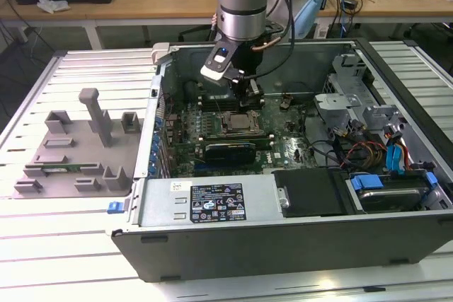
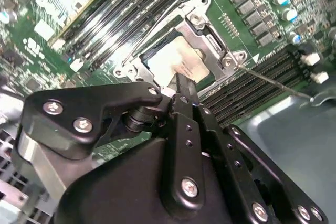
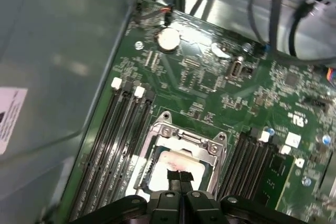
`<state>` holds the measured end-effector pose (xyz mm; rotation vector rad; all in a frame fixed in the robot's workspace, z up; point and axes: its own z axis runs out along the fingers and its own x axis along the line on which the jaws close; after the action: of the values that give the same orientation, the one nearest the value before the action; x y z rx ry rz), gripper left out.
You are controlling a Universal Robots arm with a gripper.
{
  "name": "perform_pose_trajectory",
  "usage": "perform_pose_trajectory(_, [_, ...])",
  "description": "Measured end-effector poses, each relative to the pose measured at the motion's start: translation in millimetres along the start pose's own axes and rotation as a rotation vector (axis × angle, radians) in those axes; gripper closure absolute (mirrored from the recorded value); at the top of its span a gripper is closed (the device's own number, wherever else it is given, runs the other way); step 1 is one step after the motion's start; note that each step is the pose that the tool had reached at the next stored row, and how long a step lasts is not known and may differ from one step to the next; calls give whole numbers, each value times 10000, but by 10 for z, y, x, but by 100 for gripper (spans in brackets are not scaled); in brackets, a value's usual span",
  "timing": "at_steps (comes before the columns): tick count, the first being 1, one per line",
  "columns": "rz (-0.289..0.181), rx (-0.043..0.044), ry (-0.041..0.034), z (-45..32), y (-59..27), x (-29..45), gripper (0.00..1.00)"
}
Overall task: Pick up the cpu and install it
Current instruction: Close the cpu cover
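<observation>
The cpu lies flat in the motherboard socket, its pale top facing up and ringed by the socket's silver metal frame. In the first wrist view the cpu sits the same way inside that frame. The fingers are pressed together into one narrow dark tip with nothing between them. That tip is right over the edge of the chip, and I cannot tell whether it touches the surface. In the first wrist view the fingers show only a thin seam between them, again above the chip's near edge. A thin wire lever runs out from one corner of the socket across the board. Banks of long black memory slots flank the socket on two sides, and a round coin battery sits further out on the green motherboard. In the exterior view the arm reaches down into an open computer case, with the socket just below its tip near the middle of the board. The case rests on a slatted table. On the exterior view's left, a grey moulded fixture with posts and pockets lies beside the case.
</observation>
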<state>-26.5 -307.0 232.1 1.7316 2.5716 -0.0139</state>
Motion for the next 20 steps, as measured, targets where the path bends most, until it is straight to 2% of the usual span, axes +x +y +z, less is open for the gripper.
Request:
perform_pose_trajectory(5, [-1322,-52,21,0,0,0,89])
perform_pose_trajectory(9, [-2090,-82,33,0,0,0,89])
perform_pose_trajectory(11, [-2700,-106,43,0,0,0,89])
perform_pose_trajectory(13, [-3076,-121,48,0,0,0,89])
perform_pose_trajectory(15, [-3875,-153,61,0,0,0,89])
perform_pose_trajectory(20, [-4981,-196,78,2,0,0,89])
